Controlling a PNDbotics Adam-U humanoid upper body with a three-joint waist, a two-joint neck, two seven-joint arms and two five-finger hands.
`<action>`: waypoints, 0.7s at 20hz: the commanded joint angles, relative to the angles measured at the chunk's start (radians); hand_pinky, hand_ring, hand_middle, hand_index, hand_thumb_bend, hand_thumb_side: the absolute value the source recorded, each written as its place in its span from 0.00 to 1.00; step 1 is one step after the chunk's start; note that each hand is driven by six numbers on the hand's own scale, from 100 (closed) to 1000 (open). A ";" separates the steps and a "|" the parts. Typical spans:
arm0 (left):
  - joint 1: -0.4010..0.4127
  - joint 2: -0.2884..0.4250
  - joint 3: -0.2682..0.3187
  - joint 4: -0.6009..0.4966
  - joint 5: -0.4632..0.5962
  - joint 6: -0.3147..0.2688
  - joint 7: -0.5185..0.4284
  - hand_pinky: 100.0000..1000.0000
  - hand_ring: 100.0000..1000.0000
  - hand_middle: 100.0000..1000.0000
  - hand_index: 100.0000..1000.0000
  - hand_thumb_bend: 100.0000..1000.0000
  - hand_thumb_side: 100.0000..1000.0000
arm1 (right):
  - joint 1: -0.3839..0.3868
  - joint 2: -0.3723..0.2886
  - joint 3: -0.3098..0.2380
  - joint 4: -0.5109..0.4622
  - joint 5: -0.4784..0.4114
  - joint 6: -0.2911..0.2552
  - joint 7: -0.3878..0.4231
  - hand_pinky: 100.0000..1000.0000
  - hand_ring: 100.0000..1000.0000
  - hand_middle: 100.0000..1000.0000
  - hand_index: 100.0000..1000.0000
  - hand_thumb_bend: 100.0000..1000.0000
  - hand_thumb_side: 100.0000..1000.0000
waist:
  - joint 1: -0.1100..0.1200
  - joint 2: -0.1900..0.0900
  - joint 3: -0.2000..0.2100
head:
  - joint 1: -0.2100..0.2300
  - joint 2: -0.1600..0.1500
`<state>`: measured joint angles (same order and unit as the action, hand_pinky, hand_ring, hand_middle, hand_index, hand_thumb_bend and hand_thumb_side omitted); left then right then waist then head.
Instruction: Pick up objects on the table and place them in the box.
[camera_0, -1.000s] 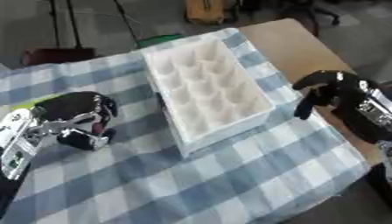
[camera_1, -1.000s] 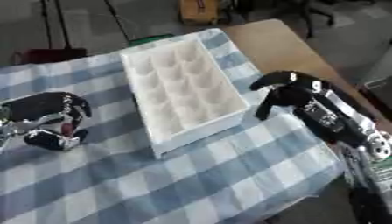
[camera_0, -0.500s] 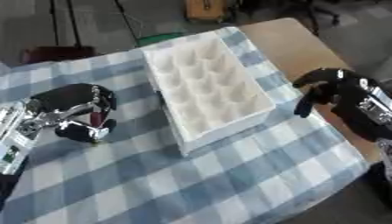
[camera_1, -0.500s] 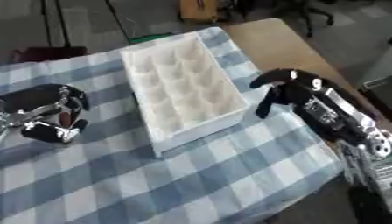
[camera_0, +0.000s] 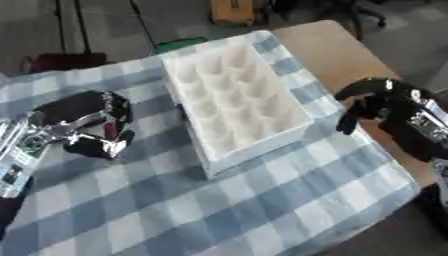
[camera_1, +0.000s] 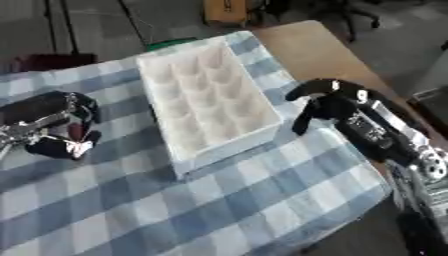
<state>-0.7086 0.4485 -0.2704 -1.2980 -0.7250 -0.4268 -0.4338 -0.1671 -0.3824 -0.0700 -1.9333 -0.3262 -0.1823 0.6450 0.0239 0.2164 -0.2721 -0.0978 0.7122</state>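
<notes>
A white box (camera_0: 234, 106) with several empty cup-shaped compartments lies aslant in the middle of the checked tablecloth (camera_0: 219, 210). Left of it, my left hand (camera_0: 80, 116) has its fingers curled over a small object (camera_1: 75, 132). Only a bit of red shows between the fingers and thumb, and the rest is hidden. Right of the box, my right hand (camera_1: 334, 100) hovers near the cloth's right edge. Its fingers are curled downward with nothing in them, and they stay a little apart from the box's right wall.
The bare wooden tabletop (camera_0: 337, 47) shows at the far right beyond the blue-and-white cloth. The table edge runs along the right and lower right. A cardboard box (camera_0: 234, 11) and a dark red item (camera_0: 61, 61) sit on the floor behind.
My left hand has moved up slightly, with the small red object still in it. The right hand has barely shifted.
</notes>
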 joint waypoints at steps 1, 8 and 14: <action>-0.035 0.026 0.010 -0.030 0.039 0.013 -0.001 0.83 0.69 0.52 0.15 0.00 0.16 | -0.011 -0.012 -0.003 -0.016 -0.005 -0.002 0.004 0.53 0.46 0.72 0.80 0.00 0.73 | -0.001 -0.014 -0.006 | 0.005 -0.002; -0.116 0.010 0.005 -0.001 0.178 0.066 -0.017 0.78 0.64 0.49 0.14 0.00 0.16 | -0.029 -0.013 0.007 -0.020 -0.011 0.000 0.013 0.53 0.46 0.72 0.80 0.00 0.73 | 0.015 -0.005 -0.068 | 0.030 -0.018; -0.162 0.011 0.006 0.031 0.270 0.118 0.003 0.76 0.62 0.47 0.14 0.00 0.17 | -0.058 -0.014 0.018 -0.025 -0.024 0.003 0.024 0.53 0.46 0.72 0.80 0.00 0.73 | 0.033 0.010 -0.150 | 0.054 -0.046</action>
<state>-0.8455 0.4464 -0.2732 -1.2621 -0.4766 -0.3191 -0.4368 -0.2126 -0.3817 -0.0503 -1.9383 -0.3394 -0.1791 0.6651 0.0644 0.2404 -0.4263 -0.0499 0.6809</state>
